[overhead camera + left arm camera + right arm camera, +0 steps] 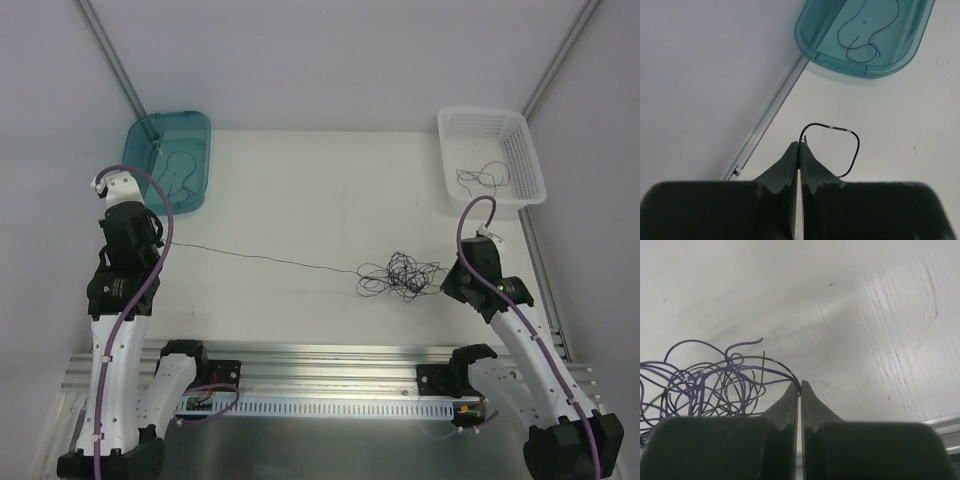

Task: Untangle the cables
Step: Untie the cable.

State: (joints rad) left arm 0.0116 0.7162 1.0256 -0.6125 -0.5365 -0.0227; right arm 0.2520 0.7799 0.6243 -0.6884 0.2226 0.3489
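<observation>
The cables [402, 274] lie as a loose bundle of thin dark and purple loops right of the table's middle, also in the right wrist view [705, 382]. One thin strand [270, 259] runs taut from the bundle leftward to my left gripper [158, 242]. That left gripper [800, 144] is shut on the strand's end, which curls in a small loop [850, 137] just past the tips. My right gripper [800, 383] is shut on strands at the bundle's right edge [447, 280].
A teal tray [200, 125] at the back left holds one loose strand [867, 47]. A white basket [530, 150] at the back right holds another strand [480, 178]. Metal rails border the table's left side [765, 117] and near edge [330, 360].
</observation>
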